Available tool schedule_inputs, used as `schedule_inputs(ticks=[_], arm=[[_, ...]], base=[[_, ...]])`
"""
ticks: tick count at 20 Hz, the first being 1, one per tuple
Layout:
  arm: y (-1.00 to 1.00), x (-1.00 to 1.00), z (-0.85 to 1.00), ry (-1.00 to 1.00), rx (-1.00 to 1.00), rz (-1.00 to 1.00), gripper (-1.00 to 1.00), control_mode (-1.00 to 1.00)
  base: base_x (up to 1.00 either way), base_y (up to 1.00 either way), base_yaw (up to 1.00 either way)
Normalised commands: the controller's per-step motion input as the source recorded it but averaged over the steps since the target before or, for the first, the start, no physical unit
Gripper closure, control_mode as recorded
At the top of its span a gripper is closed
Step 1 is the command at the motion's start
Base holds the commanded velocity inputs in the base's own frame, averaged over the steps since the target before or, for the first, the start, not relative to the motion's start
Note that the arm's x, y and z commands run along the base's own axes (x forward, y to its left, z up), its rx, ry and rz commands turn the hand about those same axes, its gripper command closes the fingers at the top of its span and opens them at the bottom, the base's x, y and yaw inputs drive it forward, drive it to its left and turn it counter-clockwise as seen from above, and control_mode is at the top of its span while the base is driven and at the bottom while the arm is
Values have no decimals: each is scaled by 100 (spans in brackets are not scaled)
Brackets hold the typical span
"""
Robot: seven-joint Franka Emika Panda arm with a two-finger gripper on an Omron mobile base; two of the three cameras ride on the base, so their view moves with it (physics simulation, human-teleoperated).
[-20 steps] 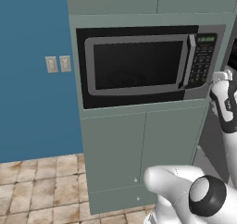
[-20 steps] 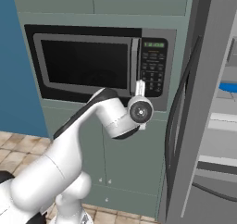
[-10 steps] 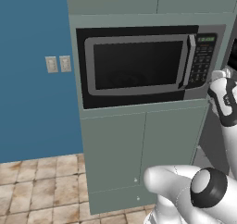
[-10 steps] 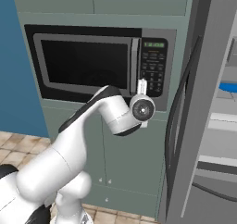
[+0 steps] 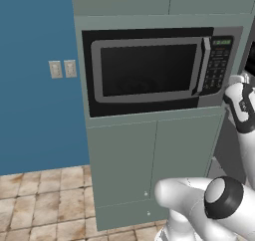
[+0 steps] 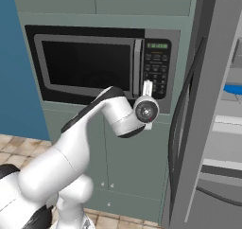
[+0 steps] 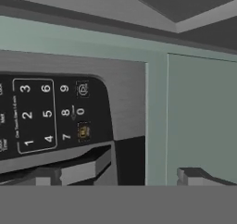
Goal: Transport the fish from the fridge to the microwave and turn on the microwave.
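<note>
The microwave [image 5: 159,70] sits in a green cabinet [image 5: 149,165], in the upper middle of the left base view. Its door [image 6: 87,65] is closed, and the window is dark. The black keypad [image 6: 156,74] is on the right side of the microwave, with a green display [image 6: 157,45] at the top.

The hand [image 6: 147,88] is near the middle of the right base view, just below the keypad. It points forward at the microwave's front. In the hand view the two fingers [image 7: 83,170] stand wide apart at the bottom, with nothing between them. The number buttons [image 7: 37,114] fill the left side of that view, turned sideways.

The fridge [image 6: 227,128] is on the right side of the right base view. Its thick grey door [image 6: 198,128] is open, and pale shelves [image 6: 229,126] show inside. A bit of blue [image 6: 232,88] lies on a shelf at the right edge; I cannot tell if it is the fish.
</note>
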Motion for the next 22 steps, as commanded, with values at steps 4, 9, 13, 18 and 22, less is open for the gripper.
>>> schedule_inputs(ticks=[4, 9, 13, 18, 22], arm=[[-1, 0, 0, 0, 0, -9, -100, -100], [0, 0, 0, 0, 0, -7, -100, -100], [0, 1, 0, 0, 0, -6, -100, -100], [-3, 1, 0, 0, 2, 0, -100, -100], [-7, 0, 0, 0, 8, 0, -100, -100]], base=[[0, 0, 0], [0, 0, 0], [0, 0, 0], [0, 0, 0], [0, 0, 0]])
